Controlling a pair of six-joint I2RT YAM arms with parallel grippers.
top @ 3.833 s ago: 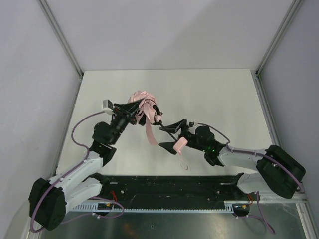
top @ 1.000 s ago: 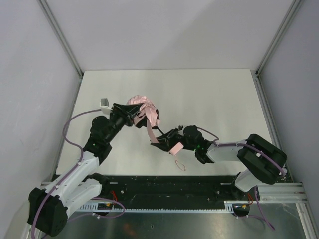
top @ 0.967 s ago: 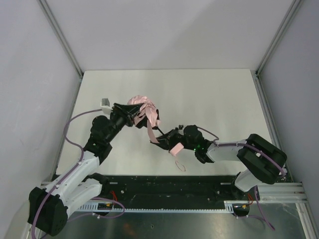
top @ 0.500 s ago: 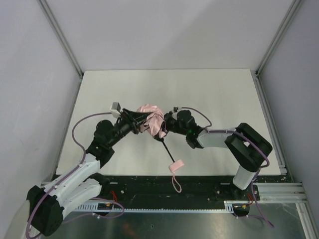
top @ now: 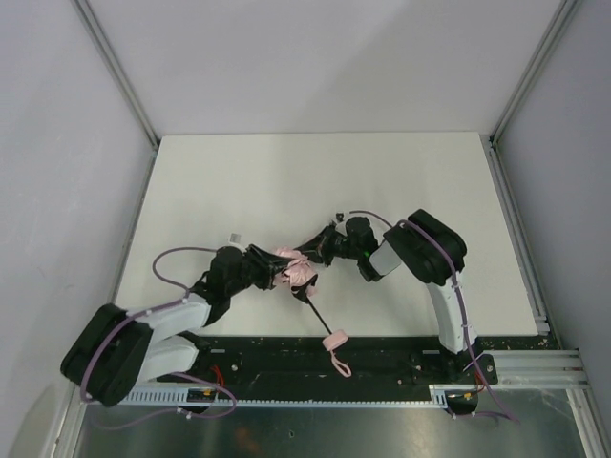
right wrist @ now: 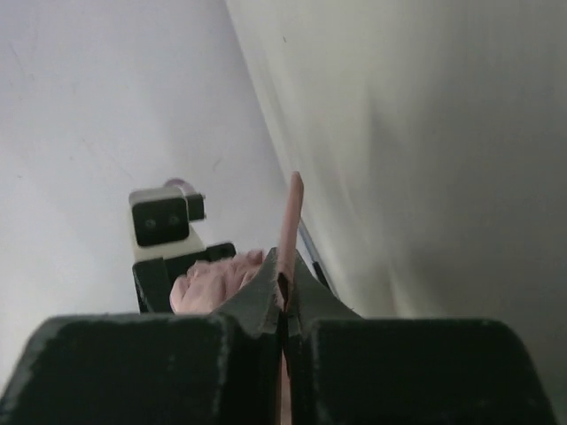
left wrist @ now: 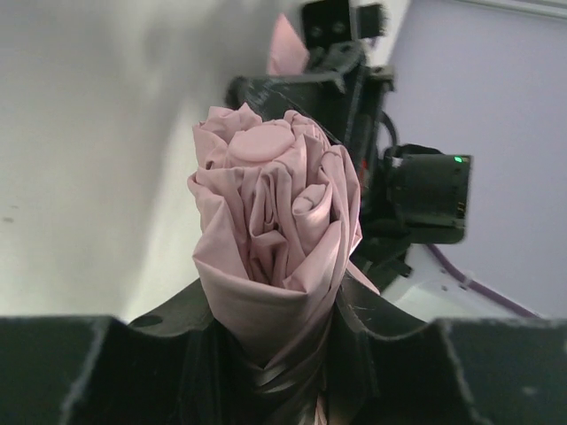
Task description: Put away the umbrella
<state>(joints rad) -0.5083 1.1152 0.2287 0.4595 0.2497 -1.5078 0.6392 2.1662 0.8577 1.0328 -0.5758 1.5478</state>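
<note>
Umbrella [top: 298, 275], just one: left fingers [left wrist: 361, 329] clamp its canopy [left wrist: 275, 230], right fingers [right wrist: 257, 303] pinch its strap [right wrist: 290, 212].

White table [top: 239, 181], plain grey walls [top: 325, 57] on three sides, metal posts [top: 115, 69] at far corners, black rail [top: 401, 351] along near edge

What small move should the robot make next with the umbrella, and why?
Probably the right pincer should wind the thin pink strap around the bunched pale pink fabric umbrella: it pinches that strap shut, while the left pincer clamps the bundle.
</note>
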